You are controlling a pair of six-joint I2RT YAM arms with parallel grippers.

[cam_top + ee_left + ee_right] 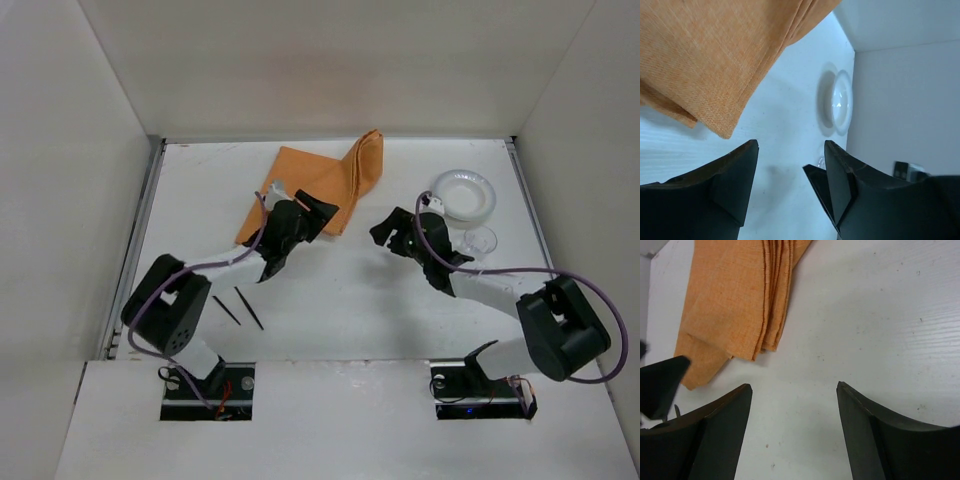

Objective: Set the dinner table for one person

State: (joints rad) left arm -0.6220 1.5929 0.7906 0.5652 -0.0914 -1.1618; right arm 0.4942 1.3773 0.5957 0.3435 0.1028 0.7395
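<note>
Well, starting from the left: two thin dark sticks [238, 310] (chopsticks, I'd guess, though they're too fine to be sure) lie on the dinner table [340, 330] beside the left arm, well apart from everything else. Next along, the left gripper [312, 214] hangs at the near corner of the orange placemat [310, 175], its jaws spread wide with nothing between them. Its own camera shows the cloth's corner just ahead of the fingertips, not inside them. The placemat lies toward the back of the table, left of centre. It isn't flat, since its right side is doubled over in a thick fold. Across a bare gap, the right gripper [388, 232] faces that fold, jaws wide apart and also empty. Further right, a clear glass [480, 241] stands just in front of a white plate [463, 193], both off the mat.

I'd say the mat is the step in hand: getting it spread before any dishes go on it. The next move, to my eye, calls for one gripper to slip a finger under the top layer of the fold and pinch only that, while the other pins the flat part.
</note>
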